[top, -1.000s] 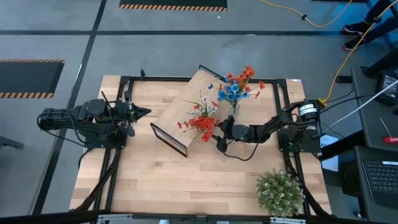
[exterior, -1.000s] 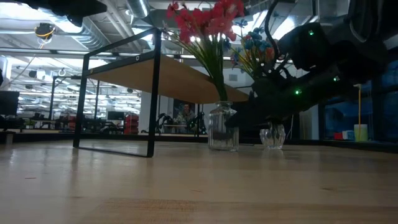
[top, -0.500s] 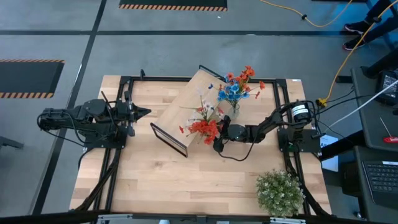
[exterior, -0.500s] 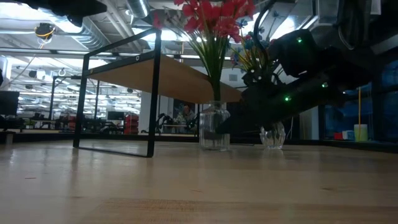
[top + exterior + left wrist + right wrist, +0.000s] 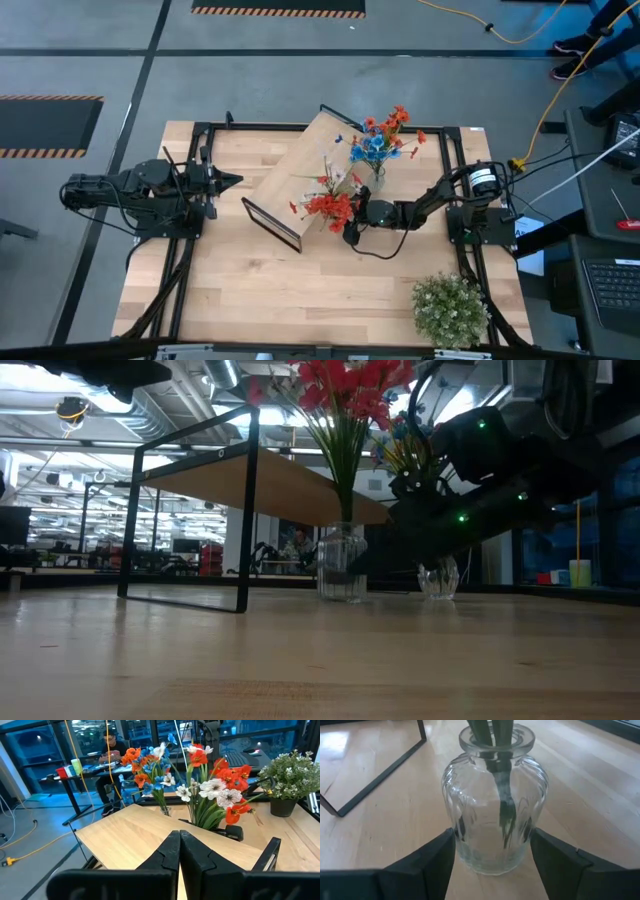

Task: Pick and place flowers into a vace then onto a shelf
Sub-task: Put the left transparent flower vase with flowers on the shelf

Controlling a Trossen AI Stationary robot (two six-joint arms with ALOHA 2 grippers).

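A clear ribbed glass vase (image 5: 495, 805) holds red and white flowers (image 5: 325, 200) and stands on its base on the tabletop, just off the shelf's near right corner. My right gripper (image 5: 492, 852) reaches in from the right, one finger on each side of the vase. The shelf (image 5: 300, 165), a light-wood board on a black wire frame, stands mid-table. A smaller vase with blue and orange flowers (image 5: 378, 148) stands behind it. My left gripper (image 5: 180, 850) is shut on nothing and held level above the table's left side. My right gripper holds the vase's lower body (image 5: 462, 845) between its two fingers (image 5: 437, 855), one on each opposite side. The fingers come nearly level, tipped slightly down, from the table's right side. The vase stands upright with its base on the table.
A bushy green potted plant (image 5: 450, 310) stands at the near right corner. The shelf's black frame leg (image 5: 375, 780) runs close to the vase on the left. Bare tabletop (image 5: 250, 290) lies toward the near edge.
My right gripper has reached a little toward the table's left, up to the vase. The vase has slid slightly the same way along the table, still upright, and its flowers have swung over and now stand straighter.
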